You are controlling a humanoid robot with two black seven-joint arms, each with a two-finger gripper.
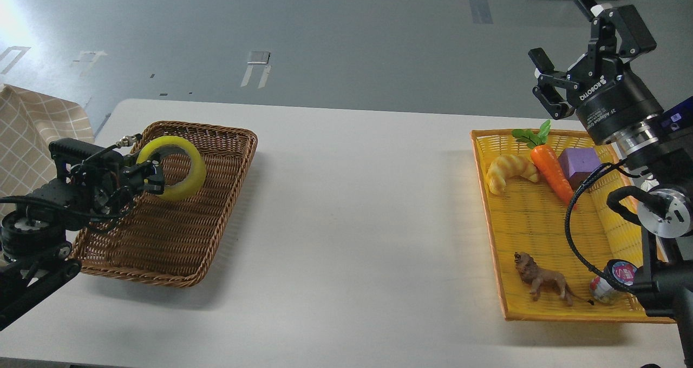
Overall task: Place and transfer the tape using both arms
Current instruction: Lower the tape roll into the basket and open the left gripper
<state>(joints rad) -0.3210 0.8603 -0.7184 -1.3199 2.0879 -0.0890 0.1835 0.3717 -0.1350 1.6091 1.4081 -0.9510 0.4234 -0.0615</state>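
The tape [172,169] stands on edge over the brown wicker basket [216,205], pinched at its nine o'clock rim by my left gripper [153,177]. Far off at three o'clock, the yellow tray [533,216] holds a croissant toy [509,172], carrot [552,170], purple block [578,163], lion figure [541,278] and small cup [609,288]. My right gripper [568,48] hangs above it, fingers spread.

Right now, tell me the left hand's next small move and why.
Probably lower the tape: the left hand holds the tape by its rim, over the brown wicker basket. The right hand is open, far off above the yellow tray.
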